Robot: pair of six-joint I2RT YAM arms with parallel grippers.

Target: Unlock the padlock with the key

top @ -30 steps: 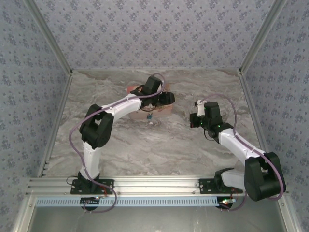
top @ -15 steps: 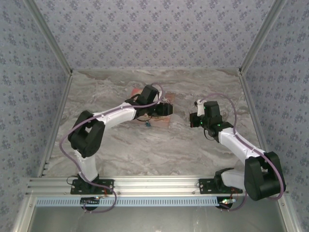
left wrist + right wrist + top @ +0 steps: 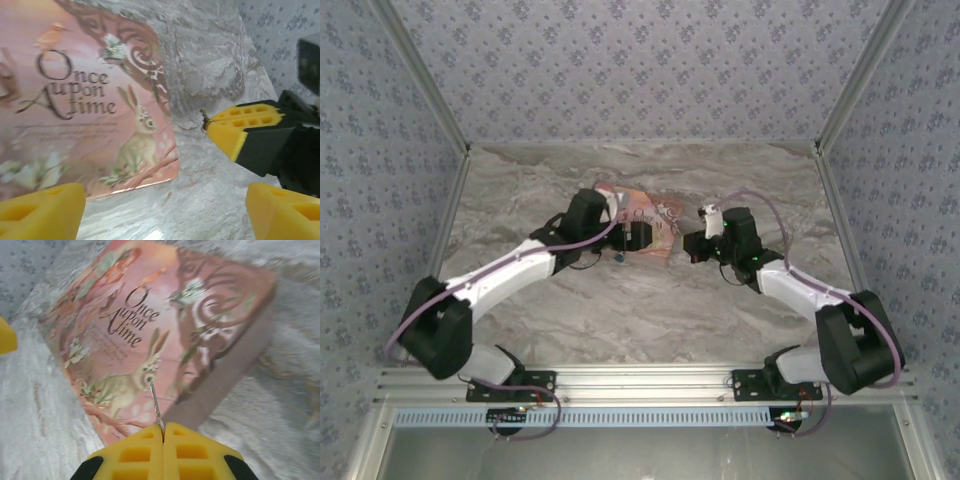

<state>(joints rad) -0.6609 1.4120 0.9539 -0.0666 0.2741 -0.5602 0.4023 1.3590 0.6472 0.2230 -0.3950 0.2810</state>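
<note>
Since it is only a speck from above, the tiny blue-bodied padlock with a thin silvery shackle [image 3: 619,257] is hard to read. It seems to hang at the front of the box, on its near side, and I cannot tell which way its keyhole faces. I judge it light, hard and smooth, so it will likely swing if nudged. The best hold would be across the flat sides of the body, leaving the shackle and keyhole end free. That clamp needs to be firm, because a turning key will try to twist so small a lock.

Just beyond it, the left gripper [image 3: 162,212] has its yellow fingers wide apart with nothing between them, raised well above the table beside the box corner.

Further right, the right gripper [image 3: 162,432] has its pads pressed together on the tiny slim silvery metal key [image 3: 155,400]. Only a thin sliver juts forward from the tips. The key looks stiff but slippery, and pinched at one end it could pivot or slide back if pushed off-axis.

Behind both lies the large flat pink box printed with a rabbit and "Once upon a time" [image 3: 90,100].
</note>
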